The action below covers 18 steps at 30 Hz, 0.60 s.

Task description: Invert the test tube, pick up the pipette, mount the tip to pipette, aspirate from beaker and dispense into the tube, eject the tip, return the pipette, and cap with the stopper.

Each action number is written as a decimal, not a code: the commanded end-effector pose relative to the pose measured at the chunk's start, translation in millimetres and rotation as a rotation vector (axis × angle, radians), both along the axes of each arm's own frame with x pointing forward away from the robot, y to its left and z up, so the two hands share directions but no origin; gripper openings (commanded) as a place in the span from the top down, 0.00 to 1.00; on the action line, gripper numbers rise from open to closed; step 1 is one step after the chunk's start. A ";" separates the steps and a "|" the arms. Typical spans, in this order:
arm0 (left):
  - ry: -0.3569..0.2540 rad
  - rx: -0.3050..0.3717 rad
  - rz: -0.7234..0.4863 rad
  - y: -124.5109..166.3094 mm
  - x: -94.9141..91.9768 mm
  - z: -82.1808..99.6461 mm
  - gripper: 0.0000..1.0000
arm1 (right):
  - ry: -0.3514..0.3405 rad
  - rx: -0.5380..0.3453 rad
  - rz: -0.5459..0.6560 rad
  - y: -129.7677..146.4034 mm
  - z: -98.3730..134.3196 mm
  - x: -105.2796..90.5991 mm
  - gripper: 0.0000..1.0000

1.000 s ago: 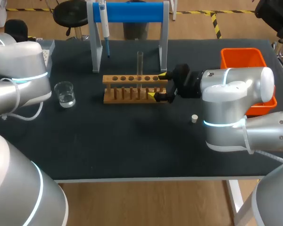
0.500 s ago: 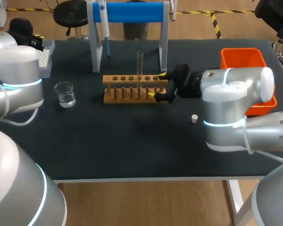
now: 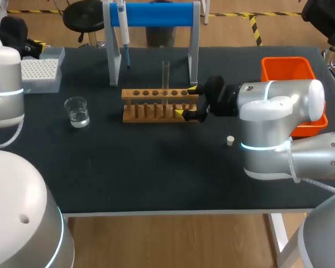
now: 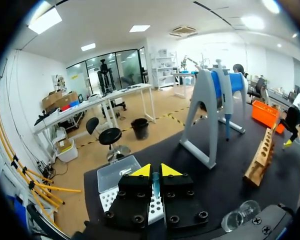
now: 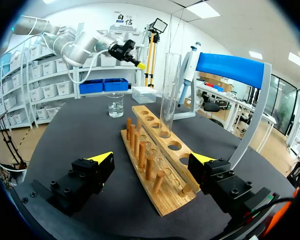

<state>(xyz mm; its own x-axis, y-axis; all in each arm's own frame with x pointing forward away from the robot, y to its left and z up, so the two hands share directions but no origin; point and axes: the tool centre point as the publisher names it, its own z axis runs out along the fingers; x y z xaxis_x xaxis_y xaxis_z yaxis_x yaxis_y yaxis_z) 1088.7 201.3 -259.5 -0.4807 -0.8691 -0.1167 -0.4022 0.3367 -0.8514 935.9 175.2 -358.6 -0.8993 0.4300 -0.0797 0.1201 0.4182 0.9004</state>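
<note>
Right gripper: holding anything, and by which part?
Nothing: the right gripper is open, its fingers either side of the wooden rack, not gripping it.

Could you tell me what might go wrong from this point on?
The right gripper, open, straddles the end of the wooden rack; a sideways move could shove it and topple the tall test tube standing in it. The stopper lies loose on the table beside the right arm, which might brush it away.
</note>
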 end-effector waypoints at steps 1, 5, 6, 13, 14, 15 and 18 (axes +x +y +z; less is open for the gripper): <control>0.029 0.000 -0.019 1.5 0.8 2.4 1.00 | -0.003 0.000 -0.005 1.3 -1.0 -0.7 0.00; 0.050 0.027 -0.110 -10.6 -12.7 9.3 1.00 | -0.003 0.000 -0.005 1.3 -1.0 -0.7 0.00; 0.069 0.038 -0.129 -13.9 -19.0 11.0 1.00 | -0.003 0.000 -0.005 1.3 -1.0 -0.7 0.00; 0.101 0.119 -0.315 -53.1 -71.9 30.1 1.00 | -0.003 0.000 -0.005 1.3 -1.0 -0.7 0.00; 0.101 0.130 -0.344 -60.1 -79.1 33.4 1.00 | -0.003 0.000 -0.005 1.3 -1.0 -0.7 0.00; 0.104 0.139 -0.368 -67.2 -85.9 36.4 1.00 | -0.003 0.000 -0.005 1.3 -1.0 -0.7 0.00; 0.108 0.145 -0.450 -89.9 -104.7 44.8 1.00 | -0.003 0.000 -0.005 1.3 -1.0 -0.7 0.00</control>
<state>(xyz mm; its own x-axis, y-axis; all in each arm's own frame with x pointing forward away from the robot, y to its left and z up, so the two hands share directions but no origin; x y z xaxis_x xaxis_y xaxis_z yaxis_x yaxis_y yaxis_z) 1011.3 106.7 -239.7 -0.7940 -0.5826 -0.1734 -0.2518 0.5749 -0.7785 935.9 175.2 -358.6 -0.8993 0.4301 -0.0797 0.1201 0.4182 0.9004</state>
